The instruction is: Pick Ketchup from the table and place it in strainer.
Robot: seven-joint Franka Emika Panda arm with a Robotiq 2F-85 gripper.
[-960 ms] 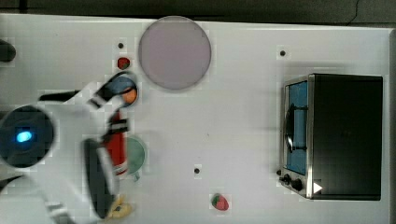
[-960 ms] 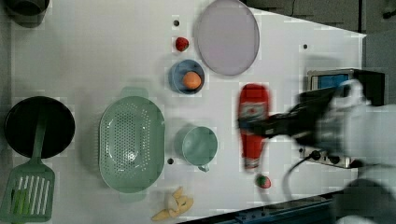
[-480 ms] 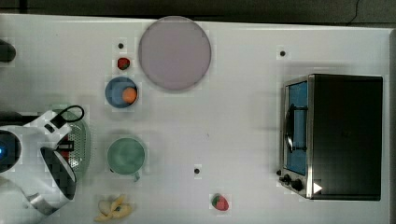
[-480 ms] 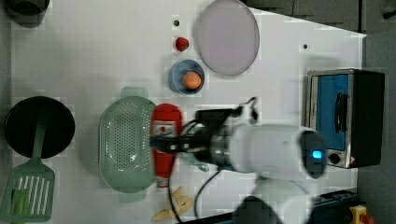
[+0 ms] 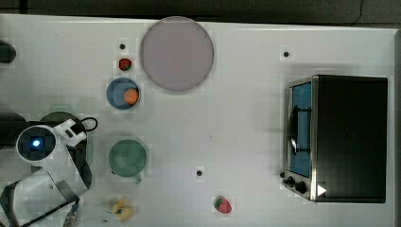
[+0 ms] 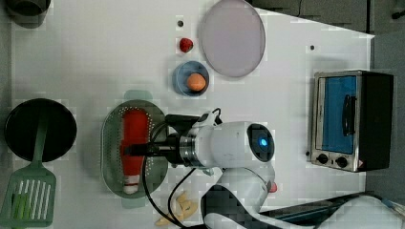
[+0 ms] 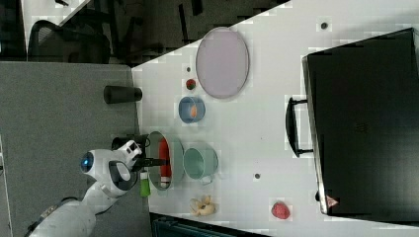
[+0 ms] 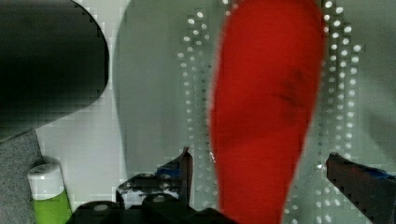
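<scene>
White bench [image 6: 95, 52] fills most of what you see, smooth and bright, with a few small dark dots on it. Past its edge in the right view you can see grey floor [image 7: 59, 108] and a dark chair [image 7: 69, 39].

Look at the left view. Your ketchup [image 6: 134, 148] lies flat inside the strainer [image 6: 111, 157], long way along the basket, with its white cap toward the left view's bottom. The gripper [image 6: 138, 150] hangs right over the bottle. In the wrist view the jaws stand wide apart, one finger on each side of the red bottle [image 8: 266, 107], and they do not seem to squeeze it. You can see the holes of the strainer [image 8: 159, 84] under the bottle.

On the left view's left sit a black pan [image 6: 40, 130] and a green spatula [image 6: 27, 195]. Near the strainer, on the left view's top side, a blue bowl [image 6: 184, 78] holds an orange ball [image 6: 196, 82], with a strawberry [image 6: 186, 45] and a big grey plate [image 6: 231, 37] just past it. A toaster oven [image 6: 353, 119] stands well apart on the left view's right. A green cup [image 5: 127, 158] sits near the strainer in the top view.
</scene>
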